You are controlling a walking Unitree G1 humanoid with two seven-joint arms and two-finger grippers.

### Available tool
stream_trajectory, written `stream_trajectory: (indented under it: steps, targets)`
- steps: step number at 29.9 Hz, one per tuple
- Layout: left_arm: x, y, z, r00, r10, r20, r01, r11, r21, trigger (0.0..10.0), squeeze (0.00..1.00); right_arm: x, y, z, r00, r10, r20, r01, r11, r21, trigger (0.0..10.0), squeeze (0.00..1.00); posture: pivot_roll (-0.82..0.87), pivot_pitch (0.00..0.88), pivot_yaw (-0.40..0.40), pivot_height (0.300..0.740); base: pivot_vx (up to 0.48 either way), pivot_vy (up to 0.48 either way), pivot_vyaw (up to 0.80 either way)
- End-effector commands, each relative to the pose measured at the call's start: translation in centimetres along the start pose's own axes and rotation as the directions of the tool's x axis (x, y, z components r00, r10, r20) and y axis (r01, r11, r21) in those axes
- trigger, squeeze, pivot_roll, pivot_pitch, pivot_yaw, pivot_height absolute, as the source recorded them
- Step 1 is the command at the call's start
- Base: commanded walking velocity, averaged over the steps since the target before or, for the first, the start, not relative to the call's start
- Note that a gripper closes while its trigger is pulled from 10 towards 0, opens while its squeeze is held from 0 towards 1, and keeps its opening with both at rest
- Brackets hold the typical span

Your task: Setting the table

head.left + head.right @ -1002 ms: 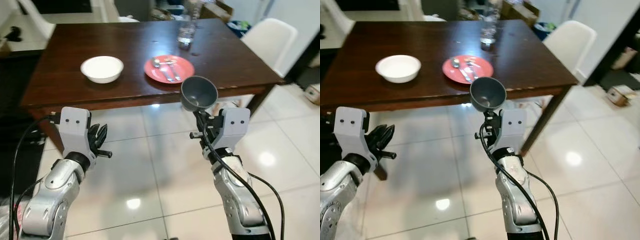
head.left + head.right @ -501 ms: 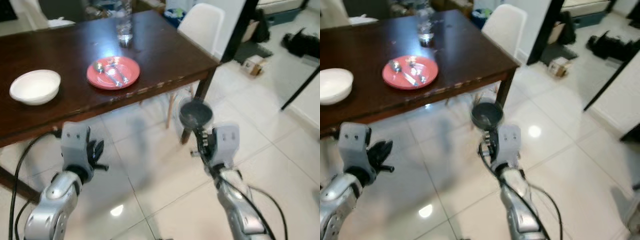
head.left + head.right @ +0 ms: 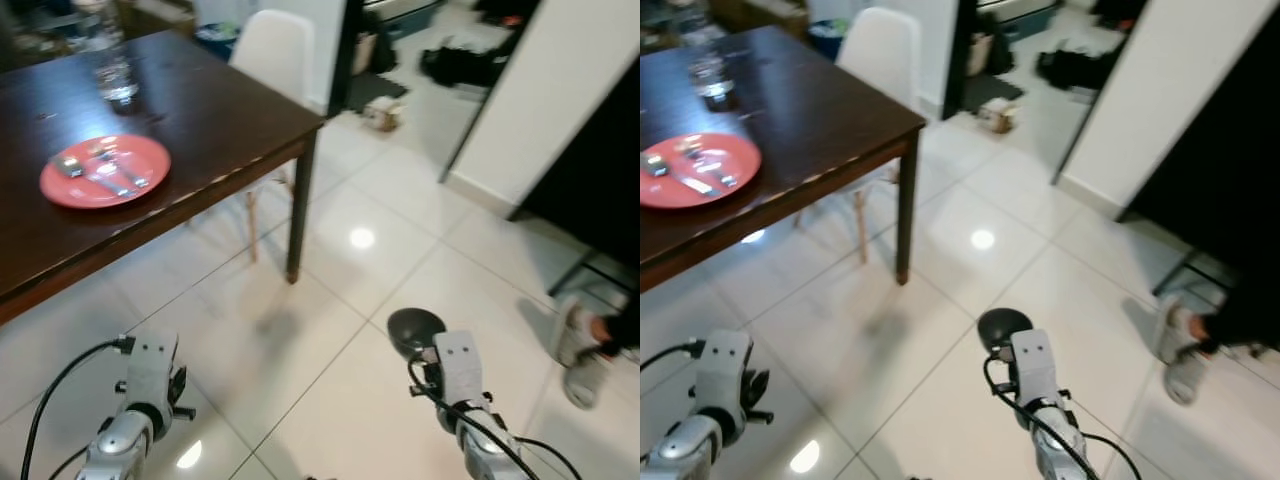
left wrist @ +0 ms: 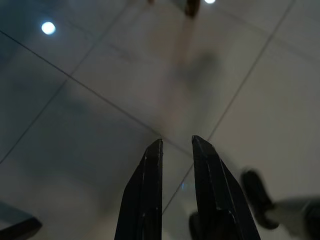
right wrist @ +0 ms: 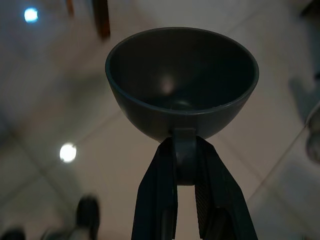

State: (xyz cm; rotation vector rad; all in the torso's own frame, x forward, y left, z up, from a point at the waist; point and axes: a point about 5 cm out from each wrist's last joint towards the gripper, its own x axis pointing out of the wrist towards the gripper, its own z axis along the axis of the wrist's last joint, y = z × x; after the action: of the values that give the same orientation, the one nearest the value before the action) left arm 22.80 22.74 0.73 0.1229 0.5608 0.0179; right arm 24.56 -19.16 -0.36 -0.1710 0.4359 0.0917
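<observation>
Swinging hard to the right since a second ago, the robot now has the dark table point(image 3: 210, 110) pushed into the upper left of the frame, where it sat square ahead before; the white bowl has slid out of sight, and white floor tiles point(image 3: 330, 300) take up the middle. Its grey cup point(image 5: 182, 82) has kept its place against the arm throughout: the right gripper point(image 5: 185, 165) is clamped on the cup's handle, fingers pressed either side, and the cup sits upright, low and right of centre over bare floor. Low in the left of the frame, the left gripper point(image 4: 175, 150) hangs with nothing between its fingers, which stand nearly together with a thin gap between them.

On the table are the red plate point(image 3: 105, 170) with cutlery on it and a glass point(image 3: 115, 75) beyond it. A person's foot in a sandal point(image 3: 590, 345) shows at the right edge.

To my eye the cup is well away from the table and heading off it. Doing this well means keeping the handle pinched firmly and the cup level through the turn, then coming round to face the table before reaching, and watching that foot
</observation>
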Motion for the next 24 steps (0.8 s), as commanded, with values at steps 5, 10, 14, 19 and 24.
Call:
stream_trajectory:
  steps: [5, 10, 14, 19, 24]
  targets:
    - [0.1, -0.1, 0.3, 0.999, -0.004, 0.048, 0.004, 1.000, -0.011, 10.0, 0.00, -0.3, 0.9, -0.5, 0.997, 0.067, 0.021, -0.067, 0.997, -0.034, 10.0, 0.00, -0.01, 0.065, 0.009, 0.740, 0.000, 0.000, -0.79]
    - [0.2, 0.3, 1.9, 0.992, -0.006, 0.125, 0.008, 1.000, -0.018, 10.0, 0.00, -0.4, 1.5, 0.4, 0.989, 0.123, 0.082, -0.117, 0.991, -0.069, 10.0, 0.00, -0.01, 0.063, 0.007, 0.740, 0.000, 0.000, -0.79]
    - [0.2, 0.4, 2.3, 0.988, -0.004, 0.152, 0.007, 1.000, -0.017, 10.0, 0.00, -0.4, 1.5, 0.6, 0.986, 0.132, 0.099, -0.124, 0.989, -0.076, 10.0, 0.00, -0.01, 0.061, 0.005, 0.740, 0.000, 0.000, -0.79]
    - [0.3, 0.0, 3.2, 0.979, -0.012, 0.204, 0.019, 0.999, -0.036, 10.0, 0.00, -0.2, 1.6, 1.4, 0.980, 0.142, 0.138, -0.133, 0.988, -0.075, 10.0, 0.00, -0.01, 0.057, 0.001, 0.740, 0.000, 0.000, -0.78]
    - [0.3, -0.3, 3.7, 0.974, -0.026, 0.225, 0.039, 0.998, -0.051, 10.0, 0.00, -0.1, 1.6, 1.8, 0.977, 0.145, 0.155, -0.135, 0.988, -0.071, 10.0, 0.00, -0.01, 0.051, -0.004, 0.740, 0.000, 0.000, -0.79]
